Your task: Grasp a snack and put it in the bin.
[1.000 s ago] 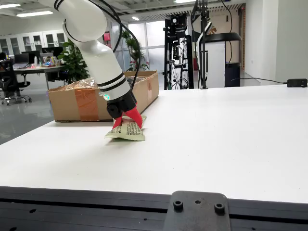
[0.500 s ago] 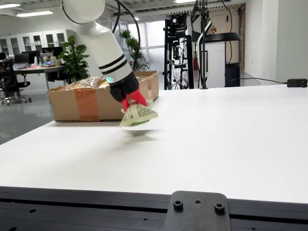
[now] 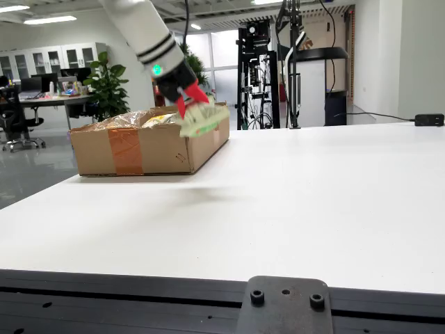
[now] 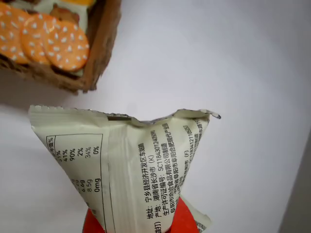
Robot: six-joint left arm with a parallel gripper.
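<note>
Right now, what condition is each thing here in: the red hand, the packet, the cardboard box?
hand: shut on the snack packet, raised beside the box's near corner.
snack packet: sealed, pinched and creased, held in the air over the table, not yet in the box.
cardboard box: open at the top, resting on the table, already holding other snack packs.
table: white, bearing the box.

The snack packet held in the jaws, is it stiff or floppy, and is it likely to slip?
The snack packet is probably floppy: its film creases and pinches in where the red fingers squeeze it. It seems light, hanging from the gripper beside the cardboard box. Smooth wrapper may slip somewhat.
</note>
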